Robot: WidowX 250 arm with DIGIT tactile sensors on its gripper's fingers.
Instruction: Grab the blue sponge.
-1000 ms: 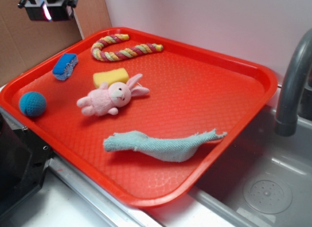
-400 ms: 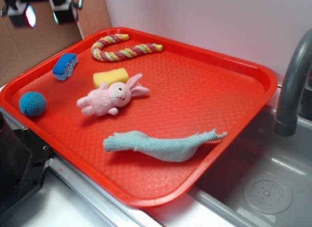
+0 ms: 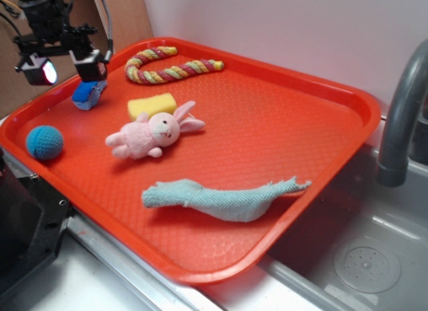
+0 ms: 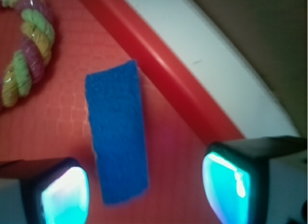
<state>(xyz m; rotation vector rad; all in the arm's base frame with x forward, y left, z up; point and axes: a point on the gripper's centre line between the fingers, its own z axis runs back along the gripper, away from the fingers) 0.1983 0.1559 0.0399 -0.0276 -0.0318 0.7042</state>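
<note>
**Open gripper poised over the blue sponge**

I take the red tray (image 3: 321, 117) as my landmark. From the outside camera I see my gripper (image 3: 65, 65) hanging over the tray's far left corner, its two fingers spread wide apart, with nothing held between them. One finger (image 3: 90, 67) sits directly in front of the blue sponge (image 3: 89, 95), hiding its upper part; the other finger (image 3: 38, 70) stands out toward the tray's left rim.

In the wrist camera the blue sponge (image 4: 118, 132) lies flat on the tray floor (image 4: 57, 113), its long side running at a clear slant to the raised red rim (image 4: 159, 65). The lower end of the sponge reaches down between the two glowing fingertips, nearer to the left one (image 4: 65, 197) than to the right one (image 4: 226, 188). I cannot tell from either view whether any finger touches the sponge; a strip of red tray shows on both sides of it in the wrist view.

A striped rope toy (image 3: 170, 65) lies along the tray's back edge, just beside the sponge, and its curl also shows in the wrist view (image 4: 24, 55). A yellow sponge (image 3: 152, 105) rests further in toward the tray's middle, touching a pink bunny (image 3: 150, 134). A teal ball (image 3: 45, 142) sits near the left rim, and a pale green rag (image 3: 221, 198) stretches across the tray's near side.
</note>
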